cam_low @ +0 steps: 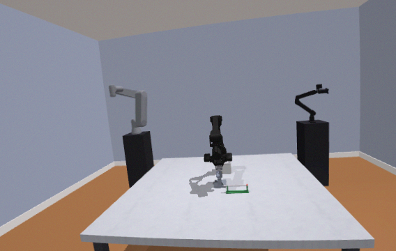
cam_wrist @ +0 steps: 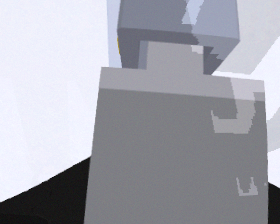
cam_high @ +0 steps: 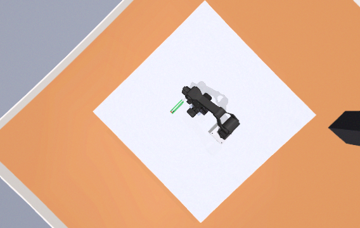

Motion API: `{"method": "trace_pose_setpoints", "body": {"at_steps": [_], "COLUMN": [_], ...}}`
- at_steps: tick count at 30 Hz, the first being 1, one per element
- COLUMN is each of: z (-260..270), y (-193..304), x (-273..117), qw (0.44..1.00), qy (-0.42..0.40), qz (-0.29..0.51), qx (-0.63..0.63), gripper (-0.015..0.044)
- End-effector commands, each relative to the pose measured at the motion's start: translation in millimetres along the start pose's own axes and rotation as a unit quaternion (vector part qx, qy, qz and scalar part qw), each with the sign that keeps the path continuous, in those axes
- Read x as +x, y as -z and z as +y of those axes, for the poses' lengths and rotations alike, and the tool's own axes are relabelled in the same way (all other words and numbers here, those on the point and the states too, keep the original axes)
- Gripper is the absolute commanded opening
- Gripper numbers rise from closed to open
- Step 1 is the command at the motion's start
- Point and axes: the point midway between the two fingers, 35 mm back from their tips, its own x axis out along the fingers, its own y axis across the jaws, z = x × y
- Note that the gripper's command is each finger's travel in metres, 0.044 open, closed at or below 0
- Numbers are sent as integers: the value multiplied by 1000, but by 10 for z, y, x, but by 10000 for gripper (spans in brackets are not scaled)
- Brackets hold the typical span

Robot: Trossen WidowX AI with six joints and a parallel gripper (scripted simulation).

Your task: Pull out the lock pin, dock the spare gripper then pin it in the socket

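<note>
My gripper (cam_low: 219, 169) points straight down and is shut on the spare gripper (cam_wrist: 177, 163), a grey block that fills the wrist view. The block's narrower spigot (cam_wrist: 167, 56) reaches down to the mouth of the bluish-grey socket (cam_wrist: 151, 10) (cam_low: 219, 182) of the mount; I cannot tell how deep it sits. The lock pin (cam_high: 177, 106) (cam_low: 237, 191), thin with a red end, rests raised on the two posts of a green rack, a little way from the mount and clear of the arm.
The arm's base stands on a small white plate (cam_high: 215, 134) on the white table (cam_high: 199, 177) (cam_low: 254, 223). Two other arms on black pedestals (cam_low: 137, 153) (cam_low: 312, 146) stand beyond the table's far corners.
</note>
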Motion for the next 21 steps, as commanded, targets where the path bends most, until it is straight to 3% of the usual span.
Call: {"method": "trace_pose_setpoints", "body": {"at_steps": [1,21], "z": [7,1], "y": [-51,-145], "x": [6,86], "qw": [1000,1000], "qy": [-3,0], "qz": [-4,1], "qx": [1,1], "gripper": [0,0]}}
